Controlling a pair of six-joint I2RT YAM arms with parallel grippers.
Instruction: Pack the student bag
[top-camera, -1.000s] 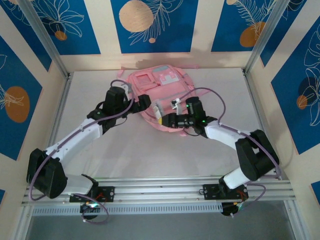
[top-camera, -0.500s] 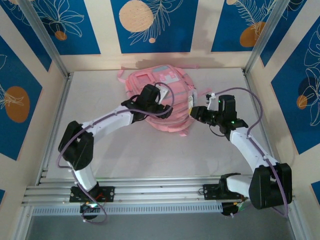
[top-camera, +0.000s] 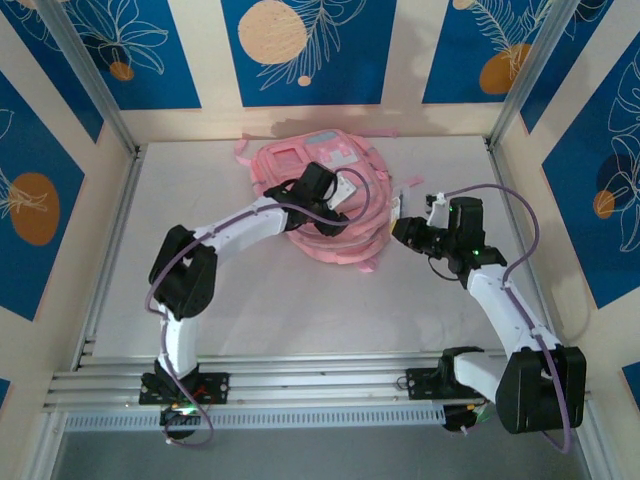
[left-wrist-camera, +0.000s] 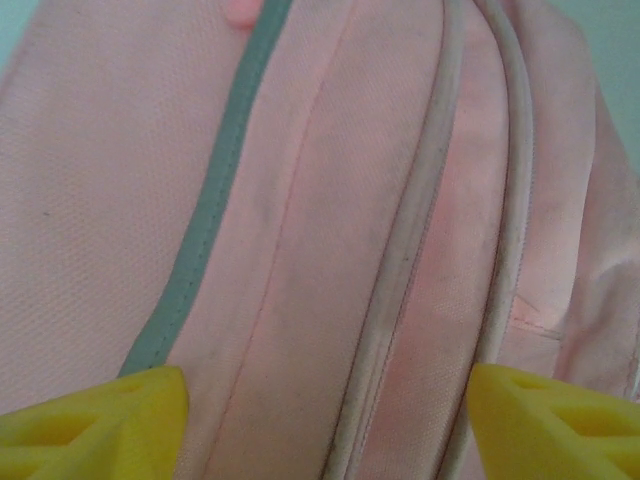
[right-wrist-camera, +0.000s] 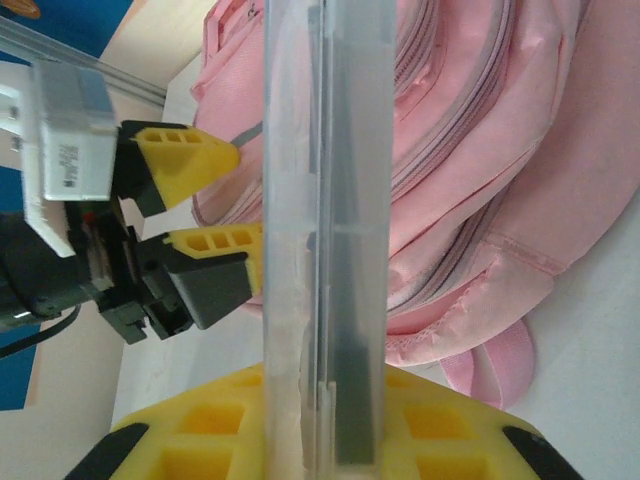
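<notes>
The student bag (top-camera: 285, 160), pink with grey stripes, lies flat at the back middle of the white table. My left gripper (top-camera: 342, 203) hangs open right over the bag's top. In the left wrist view its yellow fingertips (left-wrist-camera: 90, 420) stand wide apart above the bag's fabric (left-wrist-camera: 330, 200) and a grey stripe (left-wrist-camera: 205, 230). My right gripper (top-camera: 401, 224) sits just off the bag's right edge, shut on a clear plastic case (right-wrist-camera: 325, 200) held upright. The right wrist view shows the bag (right-wrist-camera: 480, 150) behind the case and the open left gripper (right-wrist-camera: 205, 195) at the left.
Loose pink straps (top-camera: 365, 265) trail off the bag's near edge. Aluminium posts (top-camera: 120, 130) and patterned walls close in the table on three sides. Bare white table (top-camera: 330, 310) stretches in front of the bag, down to the rail (top-camera: 320, 375) by the arm bases.
The left gripper has moved right across the bag's top. The right gripper has pulled back to the right with the clear case, from over the bag's front to beside its right edge.
</notes>
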